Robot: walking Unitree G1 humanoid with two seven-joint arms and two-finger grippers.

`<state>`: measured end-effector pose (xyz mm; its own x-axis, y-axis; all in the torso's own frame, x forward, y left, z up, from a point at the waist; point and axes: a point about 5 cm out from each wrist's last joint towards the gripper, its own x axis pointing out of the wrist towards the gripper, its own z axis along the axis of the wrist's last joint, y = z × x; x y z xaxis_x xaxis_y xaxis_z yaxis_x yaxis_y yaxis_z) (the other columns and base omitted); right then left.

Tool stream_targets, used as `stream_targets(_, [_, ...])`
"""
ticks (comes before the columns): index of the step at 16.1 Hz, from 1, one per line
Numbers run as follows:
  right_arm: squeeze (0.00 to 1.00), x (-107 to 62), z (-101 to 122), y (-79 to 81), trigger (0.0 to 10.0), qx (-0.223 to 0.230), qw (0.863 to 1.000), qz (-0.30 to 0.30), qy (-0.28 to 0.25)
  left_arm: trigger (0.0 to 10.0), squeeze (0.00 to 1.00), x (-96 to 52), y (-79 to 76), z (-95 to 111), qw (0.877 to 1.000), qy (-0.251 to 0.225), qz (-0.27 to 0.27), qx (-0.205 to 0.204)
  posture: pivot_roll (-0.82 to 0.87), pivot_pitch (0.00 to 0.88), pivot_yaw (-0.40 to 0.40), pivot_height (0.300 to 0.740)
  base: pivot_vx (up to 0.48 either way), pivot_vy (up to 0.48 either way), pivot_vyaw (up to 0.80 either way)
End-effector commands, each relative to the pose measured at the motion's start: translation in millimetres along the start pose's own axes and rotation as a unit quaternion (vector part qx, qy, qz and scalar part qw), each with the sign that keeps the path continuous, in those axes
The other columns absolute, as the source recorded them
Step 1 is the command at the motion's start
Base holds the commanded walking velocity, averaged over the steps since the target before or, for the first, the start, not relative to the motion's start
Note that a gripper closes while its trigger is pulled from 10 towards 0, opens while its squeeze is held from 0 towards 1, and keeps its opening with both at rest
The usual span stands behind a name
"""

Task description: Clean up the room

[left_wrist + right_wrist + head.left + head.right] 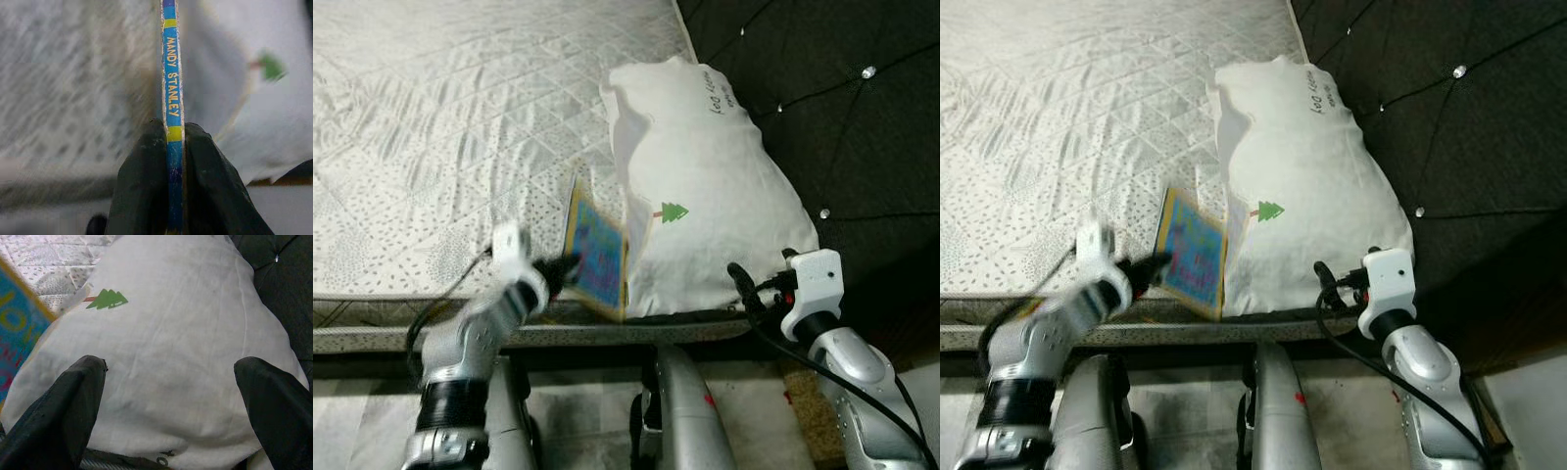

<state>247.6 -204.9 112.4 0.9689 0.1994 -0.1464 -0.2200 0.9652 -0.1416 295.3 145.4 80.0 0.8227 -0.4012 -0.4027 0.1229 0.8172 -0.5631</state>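
A thin blue and yellow children's book (596,257) is held on edge over the near rim of the bed, beside a white pillow (700,191) with a small green tree print. My left gripper (570,266) is shut on the book's spine (171,98), which reads "Mandy Stanley". The book is held up to the left of the pillow. My right gripper (168,401) is open, its fingers (73,406) spread wide just short of the pillow's near end (166,347), not touching it.
The white quilted mattress (440,127) stretches to the left and far side. A dark tufted headboard (842,108) rises on the right behind the pillow. The bed's front rail (607,335) runs just before my arms, with pale floor below.
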Motion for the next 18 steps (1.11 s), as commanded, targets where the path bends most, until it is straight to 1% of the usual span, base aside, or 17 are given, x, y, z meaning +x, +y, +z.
stream_targets(1, [0.0, -2.1, -3.8, -4.9, 10.0, -0.005, 1.0, -0.007, 0.008, 10.0, 0.0, 0.7, 12.4, 2.1, 1.0, -0.003, 0.018, 0.001, -0.13, 0.121, -0.15, 0.582, 0.0, 0.0, 0.0])
stream_targets(4, [0.0, -2.8, -4.4, -5.8, 10.0, -0.008, 1.0, -0.007, 0.009, 10.0, 0.0, 1.5, 30.8, 13.7, 0.999, -0.028, 0.037, 0.005, -0.13, 0.121, -0.155, 0.582, 0.0, 0.0, 0.0])
stream_targets(5, [0.0, -2.2, -3.8, -6.3, 10.0, -0.009, 1.0, -0.007, 0.009, 10.0, 0.0, 3.5, 36.4, 23.1, 0.998, -0.041, 0.043, 0.015, -0.14, 0.122, -0.161, 0.582, 0.0, 0.0, 0.0])
stream_targets(8, [0.0, -1.2, -2.8, -5.9, 10.0, -0.011, 1.0, -0.006, 0.007, 10.0, 0.0, 7.1, 42.0, 33.4, 0.997, -0.047, 0.052, 0.019, -0.14, 0.122, -0.165, 0.582, 0.0, 0.0, 0.0])
stream_targets(9, [0.0, -1.9, -2.0, -6.0, 10.0, -0.013, 1.0, -0.006, 0.006, 10.0, 0.0, 13.6, 42.2, 43.0, 0.997, -0.055, 0.044, 0.023, -0.15, 0.128, -0.173, 0.582, 0.0, 0.0, 0.0])
stream_targets(10, [0.0, -2.2, -1.9, -6.3, 10.0, -0.013, 1.0, -0.006, 0.006, 10.0, 0.0, 15.3, 41.9, 44.5, 0.997, -0.056, 0.04, 0.026, -0.15, 0.128, -0.173, 0.582, 0.0, 0.0, 0.0])
stream_targets(12, [0.0, -3.7, -1.4, -5.7, 10.0, -0.016, 1.0, -0.005, 0.007, 10.0, 0.0, 25.9, 37.3, 49.3, 0.998, -0.049, 0.026, 0.03, -0.17, 0.133, -0.179, 0.582, 0.0, 0.0, 0.0])
stream_targets(14, [0.0, -4.5, 0.5, -7.4, 10.0, -0.019, 1.0, -0.007, 0.005, 10.0, 0.0, 31.3, 32.8, 54.1, 0.998, -0.051, 0.024, 0.033, -0.18, 0.134, -0.185, 0.582, 0.0, 0.0, 0.0])
stream_targets(16, [0.0, -5.3, 1.9, -8.9, 10.0, -0.022, 1.0, -0.009, 0.005, 10.0, 0.0, 35.9, 28.1, 55.9, 0.998, -0.05, 0.015, 0.028, -0.19, 0.136, -0.187, 0.582, 0.0, 0.0, 0.0])
stream_targets(18, [0.0, -6.0, 3.8, -9.9, 10.0, -0.024, 1.0, -0.01, 0.003, 10.0, 0.0, 41.1, 22.9, 51.3, 0.999, -0.038, -0.001, 0.022, -0.2, 0.136, -0.191, 0.582, 0.0, 0.0, 0.0])
